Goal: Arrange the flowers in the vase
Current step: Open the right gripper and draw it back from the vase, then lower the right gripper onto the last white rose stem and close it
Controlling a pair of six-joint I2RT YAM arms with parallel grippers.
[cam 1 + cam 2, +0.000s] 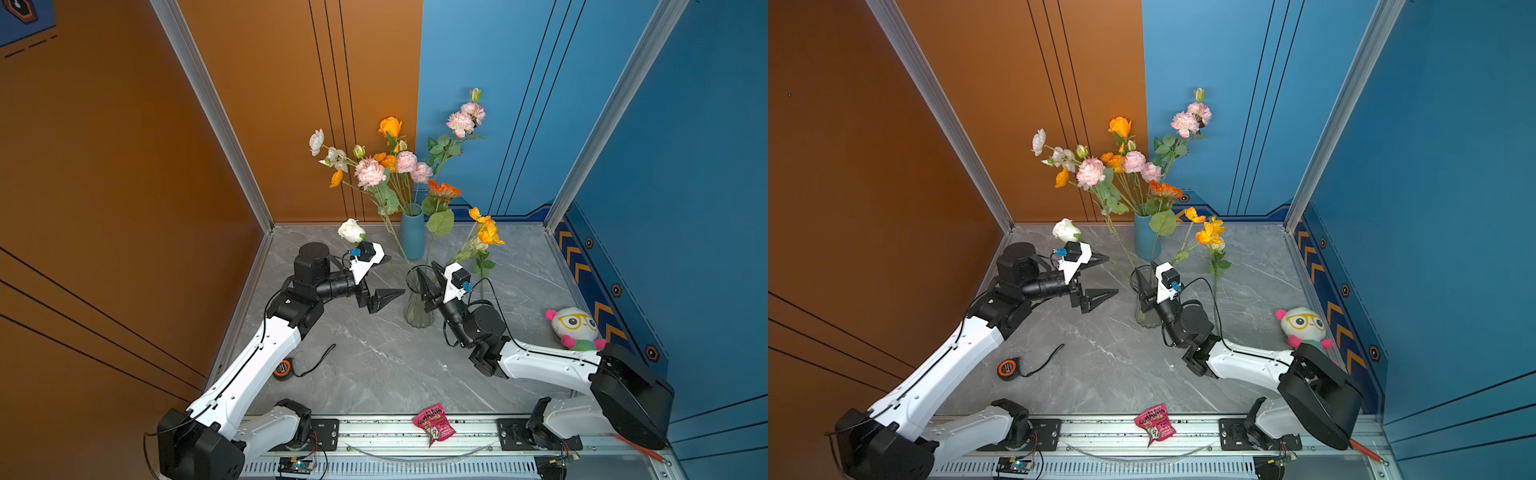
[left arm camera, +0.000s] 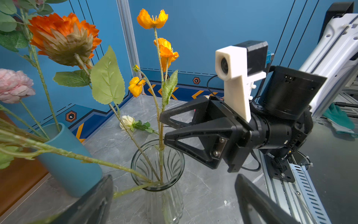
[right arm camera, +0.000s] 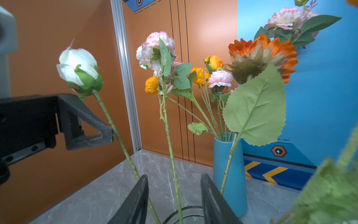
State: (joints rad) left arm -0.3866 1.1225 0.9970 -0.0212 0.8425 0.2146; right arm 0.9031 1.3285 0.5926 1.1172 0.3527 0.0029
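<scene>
A clear glass vase [image 1: 417, 311] [image 2: 135, 170] stands mid-table and holds several long-stemmed flowers: a white rose [image 1: 351, 230] [image 3: 77, 66], a pink carnation [image 1: 369, 172], an orange gerbera [image 1: 444, 190] and yellow-orange poppies [image 1: 484, 230] [image 2: 166, 52]. My right gripper [image 1: 428, 274] [image 3: 174, 194] hovers at the vase's rim, open. A green stem [image 3: 171, 159] shows between its fingers and touches neither. My left gripper [image 1: 395, 275] [image 2: 174, 186] is wide open and empty, just left of the vase. A cream flower [image 2: 127, 121] lies on the table beyond the vase.
A blue vase [image 1: 412, 241] [image 3: 232, 174] full of flowers stands behind the glass one. A plush toy [image 1: 575, 326] sits at the right wall. An orange tape measure [image 1: 281, 368] lies near the left arm, and a pink snack packet [image 1: 433, 424] lies on the front rail.
</scene>
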